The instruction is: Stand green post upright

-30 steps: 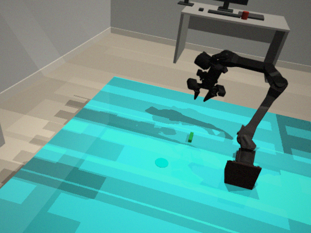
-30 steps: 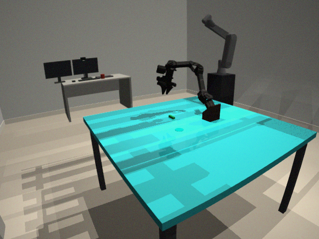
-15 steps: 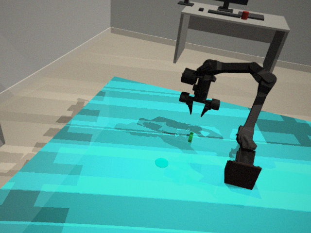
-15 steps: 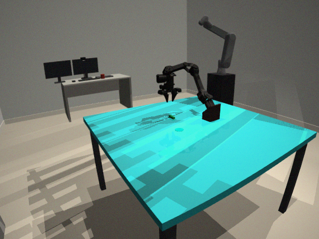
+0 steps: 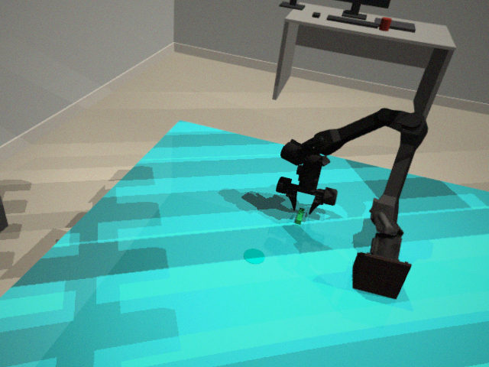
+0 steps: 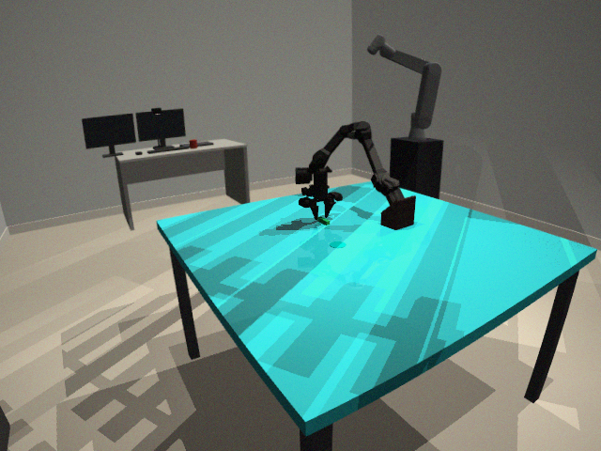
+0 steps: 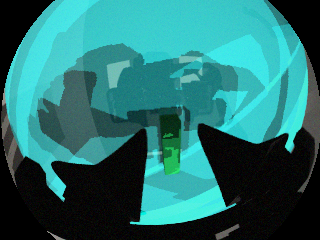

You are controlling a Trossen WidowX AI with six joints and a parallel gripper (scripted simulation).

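Note:
The green post (image 5: 299, 216) (image 6: 324, 221) (image 7: 171, 150) lies on its side on the cyan table top. My gripper (image 5: 302, 212) (image 6: 321, 219) (image 7: 172, 130) points down just above the post, open, with one finger on each side of it. In the wrist view the post shows in the gap between the fingers, with space on both sides and no contact to be seen. The cyan circle (image 5: 254, 256) (image 6: 337, 244) is a darker flat disc on the table, with nothing on it, away from the post on the near side in the top and exterior views.
The table (image 5: 221, 316) (image 6: 485, 291) bears the arm's base (image 5: 379, 276) (image 6: 398, 214), to the right of the circle. Shadows and bright bands cross its top. A desk (image 5: 430, 37) (image 6: 227, 144) with monitors and a red cup (image 5: 385, 24) (image 6: 192, 143) stands beyond. Another arm (image 6: 427, 94) stands behind on a pedestal.

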